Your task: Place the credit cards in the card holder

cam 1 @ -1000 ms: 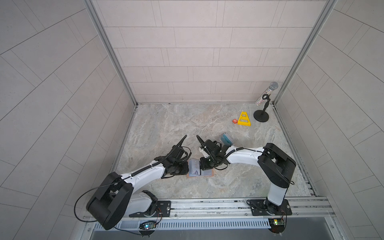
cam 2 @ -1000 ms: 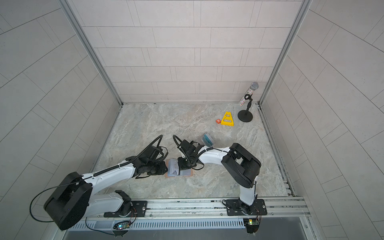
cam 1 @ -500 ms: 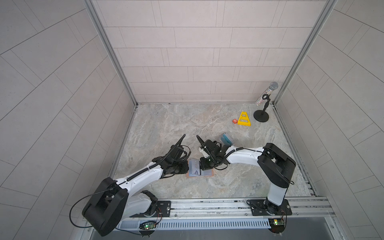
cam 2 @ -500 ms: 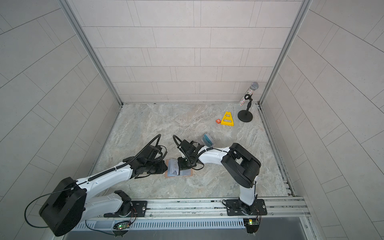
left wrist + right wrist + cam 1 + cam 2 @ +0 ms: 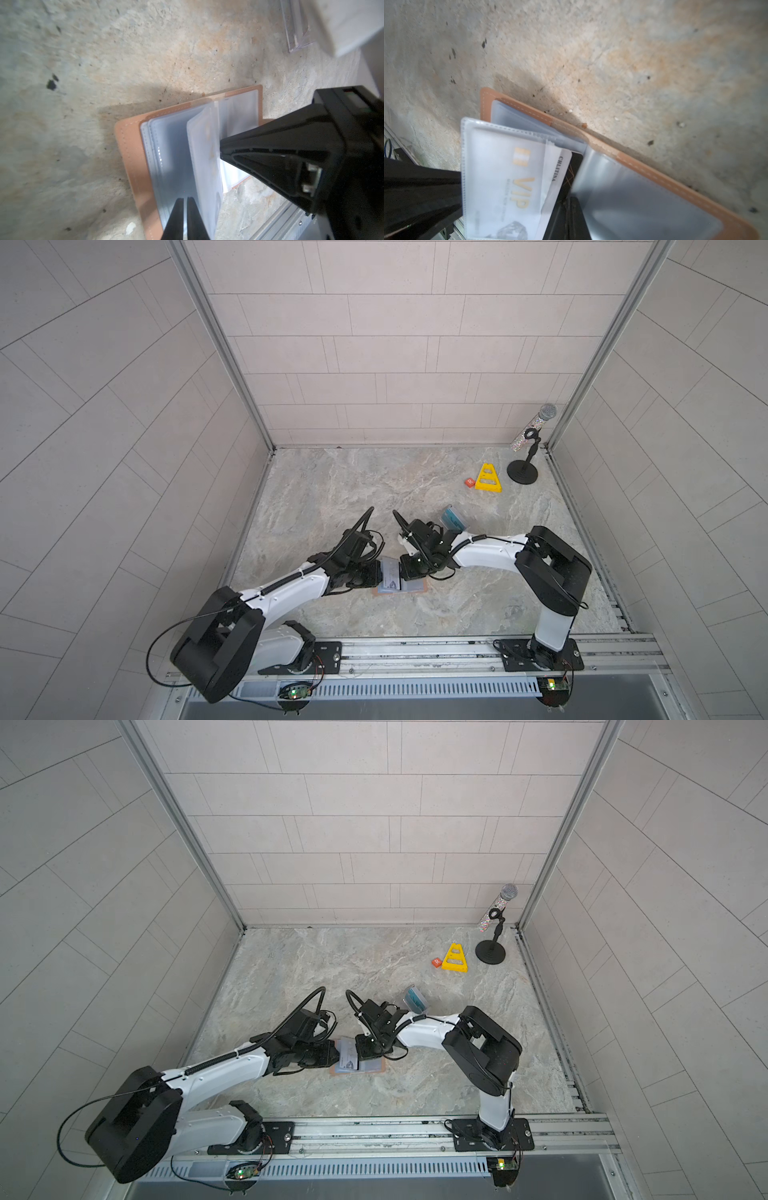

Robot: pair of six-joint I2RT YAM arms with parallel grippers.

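The card holder lies open on the desk, and the left pincer is nipped narrow on the edge of one clear sleeve, holding it up off the stack. A white card sits only partway in. Its printed end pokes out where the right pincer is closed tight — gripping or just pushing, I cannot tell. A skewed shove could buckle that soft sleeve, or slide the whole holder away.

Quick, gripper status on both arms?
Left gripper: closed, pinching a clear sleeve of the card holder.
Right gripper: closed, tip at the white card; no grip can be told.
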